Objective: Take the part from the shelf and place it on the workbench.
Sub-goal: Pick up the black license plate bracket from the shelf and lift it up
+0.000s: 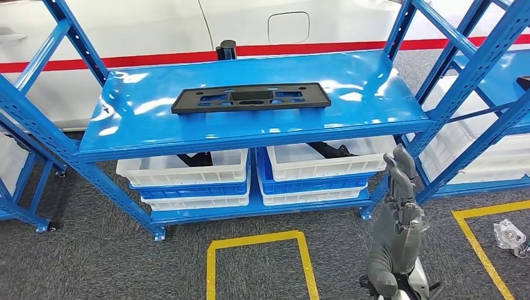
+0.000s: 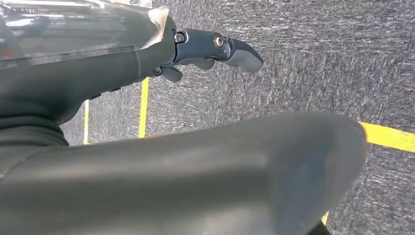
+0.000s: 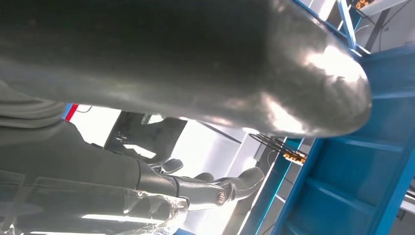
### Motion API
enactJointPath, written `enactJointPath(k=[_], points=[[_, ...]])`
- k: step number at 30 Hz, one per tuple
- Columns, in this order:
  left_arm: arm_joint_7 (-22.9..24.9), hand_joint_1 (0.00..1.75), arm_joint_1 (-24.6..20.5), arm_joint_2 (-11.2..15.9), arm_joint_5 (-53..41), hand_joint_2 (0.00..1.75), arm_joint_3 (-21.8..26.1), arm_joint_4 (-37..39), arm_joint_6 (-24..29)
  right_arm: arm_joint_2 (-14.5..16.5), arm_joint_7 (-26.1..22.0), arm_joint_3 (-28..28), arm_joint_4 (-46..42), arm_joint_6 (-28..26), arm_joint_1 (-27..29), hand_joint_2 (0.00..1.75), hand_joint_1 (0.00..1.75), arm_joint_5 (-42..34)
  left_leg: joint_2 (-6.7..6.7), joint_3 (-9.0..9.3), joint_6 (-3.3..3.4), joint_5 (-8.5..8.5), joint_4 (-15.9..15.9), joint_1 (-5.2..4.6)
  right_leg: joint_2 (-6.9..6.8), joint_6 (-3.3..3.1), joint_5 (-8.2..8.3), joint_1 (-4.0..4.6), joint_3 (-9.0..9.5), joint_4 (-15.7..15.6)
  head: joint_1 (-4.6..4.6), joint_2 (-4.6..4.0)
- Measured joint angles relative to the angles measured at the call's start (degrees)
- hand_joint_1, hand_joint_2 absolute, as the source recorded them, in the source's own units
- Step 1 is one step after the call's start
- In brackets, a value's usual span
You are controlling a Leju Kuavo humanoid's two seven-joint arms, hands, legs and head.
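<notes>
- Part [image 1: 250, 97]: black, flat, long plate with cut-outs, flat on top board of blue shelf [image 1: 369, 84], near middle, long side across, untouched.
- Right hand [image 1: 399, 206]: raised at near right, in front of shelf's right post, below level of top board, well apart from part; fingers [image 1: 400, 164] stretched upward, close together, holding nothing. In right wrist view, fingers [image 3: 230, 186] slightly bent, nothing between them and thumb.
- Left hand [image 2: 147, 63]: over grey carpet [image 2: 313, 58] with yellow floor lines [image 2: 143, 107]; fingers [image 2: 230, 49] extended, holding nothing.
- White bins [image 1: 187, 170] on blue bins, lower shelf level, dark pieces inside.
- White car body with red stripe [image 1: 325, 47] beyond shelf.
- Second blue rack [image 1: 487, 81] at right.
</notes>
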Motion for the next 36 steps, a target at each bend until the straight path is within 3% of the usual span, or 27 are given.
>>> enactJointPath(k=[2,4,9,11,13,14,15,16,18,20,22,24,26,28,30,31,33,34,36], points=[[0.01,0.00,0.03,0.04,0.07,0.00,0.02,0.00,0.08,0.19,-0.01,-0.03,0.01,0.25,-0.02,0.00,0.00,-0.05,0.02,2.48,0.11,5.01,-6.86,0.22,0.25,0.38,-0.78,-0.06,0.95,-0.01,-0.06,0.00],[0.01,0.00,-0.05,0.08,0.11,0.00,0.05,0.00,0.13,0.35,-0.02,-0.07,0.01,0.39,-0.15,0.00,0.00,-0.13,-0.06,5.48,0.46,7.53,-13.37,0.11,0.35,1.01,-1.63,0.20,1.52,-0.03,-0.06,0.00],[0.08,0.00,-0.11,0.00,0.18,0.00,0.15,0.01,0.22,0.62,-0.03,-0.16,0.02,0.50,-0.58,0.00,0.00,-0.17,-0.27,7.33,2.42,6.61,-15.48,-0.22,0.29,2.79,-2.39,0.40,2.02,1.70,-0.01,0.00],[0.09,0.00,-0.11,-0.03,0.19,0.00,0.17,0.01,0.27,0.63,-0.03,-0.21,0.02,0.51,-0.77,0.00,0.00,-0.17,-0.26,8.15,3.00,6.25,-15.71,-0.12,0.18,2.80,-4.19,0.32,-1.25,7.21,0.20,0.00],[0.09,0.00,-0.11,-0.04,0.19,0.00,0.19,0.02,0.25,0.62,-0.03,-0.24,0.03,0.51,-0.80,0.00,0.00,-0.18,-0.25,8.65,3.27,5.66,-15.71,-0.14,0.17,2.74,-6.53,0.33,-6.55,14.88,0.37,0.00],[0.10,0.00,-0.08,-0.06,0.19,0.00,0.19,0.02,0.22,0.61,-0.03,-0.26,0.06,0.51,-0.75,0.00,0.00,-0.18,-0.27,9.02,3.29,5.28,-15.70,-0.14,0.16,2.76,-7.18,0.32,-8.58,17.05,0.39,0.00],[0.11,0.00,-0.05,-0.07,0.19,0.00,0.19,0.02,0.20,0.60,-0.03,-0.28,0.08,0.51,-0.71,0.00,0.00,-0.19,-0.30,9.53,3.24,4.85,-15.70,-0.13,0.14,2.96,-6.99,0.31,-9.58,17.15,0.42,0.00],[0.14,0.00,-0.02,-0.07,0.19,0.00,0.19,0.02,0.15,0.59,-0.03,-0.30,0.11,0.51,-0.69,0.00,0.00,-0.19,-0.35,10.22,3.12,4.34,-15.71,-0.09,0.09,3.34,-5.67,0.29,-9.46,14.93,0.45,0.00],[0.22,0.00,0.01,-0.07,0.18,0.00,0.19,0.03,0.02,0.58,-0.03,-0.32,0.15,0.51,-0.66,0.00,0.00,-0.19,-0.42,11.50,2.67,3.18,-15.69,-0.09,-0.28,4.21,-0.83,0.26,-7.45,7.19,0.57,0.00],[0.31,0.00,-0.02,-0.03,0.16,0.00,0.19,0.04,-0.05,0.58,-0.03,-0.34,0.25,0.51,-0.62,0.00,0.00,-0.20,-0.37,12.31,2.02,2.12,-15.88,-0.32,-0.76,3.57,2.34,0.42,-5.84,2.40,0.71,0.00],[0.40,0.00,-0.04,0.01,0.21,0.00,0.19,0.04,-0.03,0.60,-0.04,-0.35,0.33,0.51,-0.61,0.00,0.00,-0.21,-0.23,13.08,1.40,1.79,-15.80,-0.47,-0.68,2.01,2.65,0.47,-5.16,1.83,0.73,0.00],[0.51,0.00,-0.11,0.02,0.34,0.00,0.20,0.04,0.03,0.63,-0.06,-0.39,0.33,0.52,-0.67,0.00,0.00,-0.22,-0.15,12.67,0.96,2.04,-13.94,-0.34,-0.37,1.03,2.59,0.15,-4.25,1.61,0.63,0.01],[0.58,0.00,-0.22,0.01,0.48,0.00,0.20,0.04,0.17,0.72,-0.08,-0.44,0.36,0.69,-0.90,0.00,0.00,-0.24,-0.17,9.18,0.50,1.27,-8.29,-0.19,-0.32,0.09,2.04,-0.01,-3.30,1.47,0.50,0.01],[0.66,0.00,-0.18,-0.02,0.57,0.00,0.20,0.04,0.29,0.77,-0.08,-0.48,0.42,0.94,-1.08,0.00,0.00,-0.25,-0.19,4.03,0.04,-1.67,-1.26,-0.13,-0.29,-0.54,1.26,0.13,-2.59,1.47,0.41,0.00],[0.72,0.00,-0.09,-0.02,0.61,0.00,0.21,0.05,0.32,0.76,-0.06,-0.50,0.51,1.03,-1.09,0.00,0.00,-0.25,-0.18,0.66,-0.05,-3.37,1.19,-0.11,-0.15,-0.63,0.43,0.30,-1.70,1.47,0.38,0.00],[0.73,0.00,-0.07,-0.02,0.61,0.00,0.21,0.05,0.33,0.76,-0.05,-0.51,0.56,1.09,-1.09,0.00,0.00,-0.29,-0.18,0.41,0.14,-2.22,-0.39,-0.12,-0.08,-0.60,-0.03,0.39,-1.10,1.46,0.36,0.00],[0.74,0.00,-0.07,0.04,0.62,0.00,0.21,0.04,0.35,0.82,0.01,-0.54,0.62,1.35,-1.16,0.00,0.00,-0.67,-0.19,2.28,1.09,3.19,-7.53,-0.38,-0.01,-0.46,-1.01,0.52,0.06,1.38,0.37,0.00],[0.73,0.00,-0.05,0.13,0.65,0.00,0.22,0.04,0.37,0.91,0.11,-0.55,0.65,1.52,-1.21,0.00,0.00,-1.01,-0.34,3.42,1.64,5.02,-10.70,-0.70,0.10,-0.27,-1.52,0.67,0.57,1.34,0.40,0.00],[0.69,0.00,-0.06,0.24,0.73,0.00,0.24,0.03,0.42,1.20,0.45,-0.66,0.72,1.63,-1.30,0.00,0.00,-1.67,-0.88,4.86,2.60,5.24,-13.82,-1.38,0.36,0.42,-2.19,0.67,1.56,1.36,0.38,0.00]])
